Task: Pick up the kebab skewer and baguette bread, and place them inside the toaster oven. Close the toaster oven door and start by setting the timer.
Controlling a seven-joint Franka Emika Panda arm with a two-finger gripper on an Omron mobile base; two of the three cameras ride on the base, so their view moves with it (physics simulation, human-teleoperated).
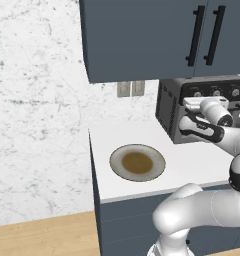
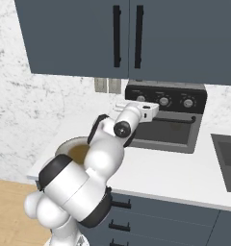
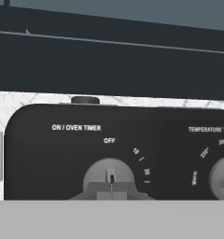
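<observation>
The gripper (image 3: 112, 190) is pinched shut, its two dark tips pressed together at the foot of the grey timer knob (image 3: 108, 175), right against it. The knob sits directly ahead of the tips, its pointer mark upright beneath the word OFF, under the label ON / OVEN TIMER. A second grey knob (image 3: 222, 178), labelled TEMPERATURE, lies off to one side of the tips on the same black control panel (image 3: 53, 158).

From the base views, the gripper's white hand (image 2: 145, 110) is up against the top panel of the toaster oven (image 2: 166, 120), at the leftmost of its three round knobs. The toaster oven door (image 2: 161, 131) lies just below the hand and stands closed, its thin bar handle running across the top of the glass. What is inside cannot be made out through the window.

Further from the hand, down and toward the robot's left, a grey plate (image 1: 137, 162) with a brown centre rests on the white counter (image 1: 189, 165), well apart from the oven. Dark blue wall cabinets (image 1: 142, 35) with black bar handles hang above the hand, a marbled white wall (image 1: 37, 100) stands behind, and a dark sink (image 2: 228, 158) is set into the counter beyond the oven's far side.

The arm (image 2: 79, 178) rises from the base, bends at a dark elbow, and reaches forward and up, with the wrist roughly level toward the panel.
</observation>
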